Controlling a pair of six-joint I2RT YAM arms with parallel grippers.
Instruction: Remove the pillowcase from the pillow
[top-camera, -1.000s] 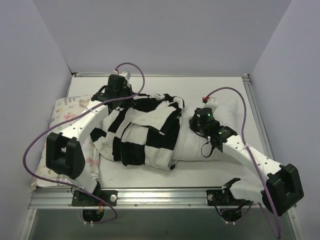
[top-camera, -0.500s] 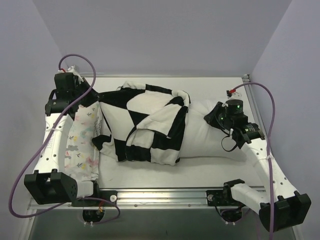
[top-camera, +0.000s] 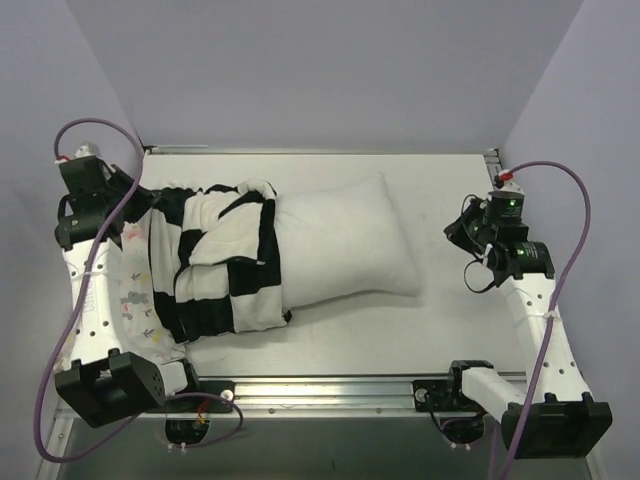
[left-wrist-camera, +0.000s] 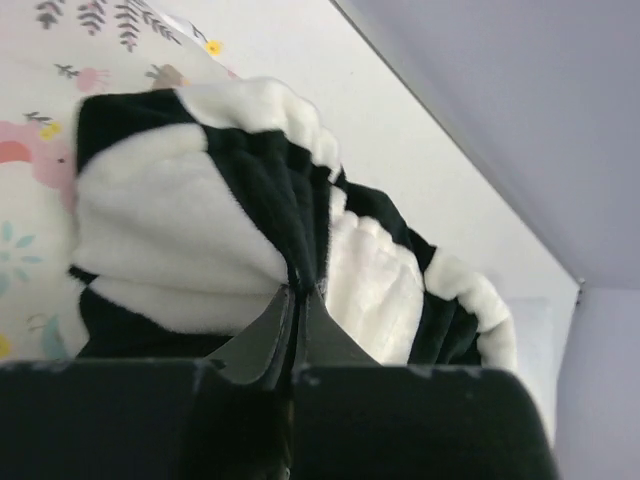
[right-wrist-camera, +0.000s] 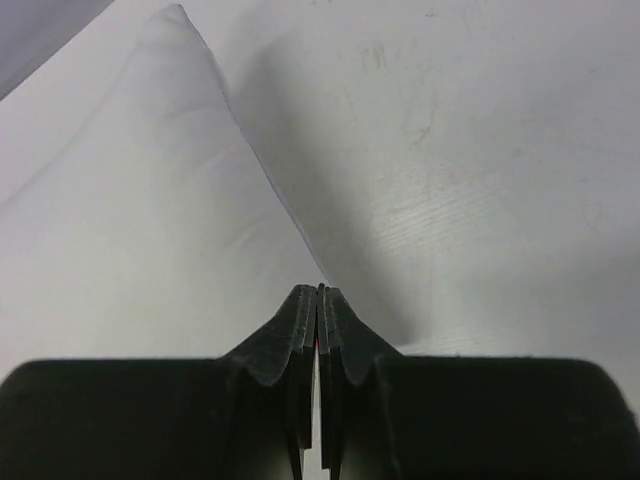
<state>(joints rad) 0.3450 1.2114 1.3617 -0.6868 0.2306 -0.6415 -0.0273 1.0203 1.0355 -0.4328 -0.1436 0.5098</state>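
White desk (top-camera: 450, 320) boxed in by pale walls. From above, I see the pillow (top-camera: 345, 245) lying mid-desk, its left end inside the bunched pillowcase (top-camera: 215, 270). My left wrist camera shows the left tool (left-wrist-camera: 297, 298) pinched on pillowcase fabric. On the right wrist camera, the right tool (right-wrist-camera: 318, 300) is closed on nothing, near the pillow's edge

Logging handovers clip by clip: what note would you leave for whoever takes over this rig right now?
Left hand: shut on the pillowcase, which is bunched at the left.
Right hand: shut, empty, to the right of the pillow and apart from it.
Done: most of the pillow is bare.
Left: its left end sits inside the pillowcase; pull the pillowcase fully off.
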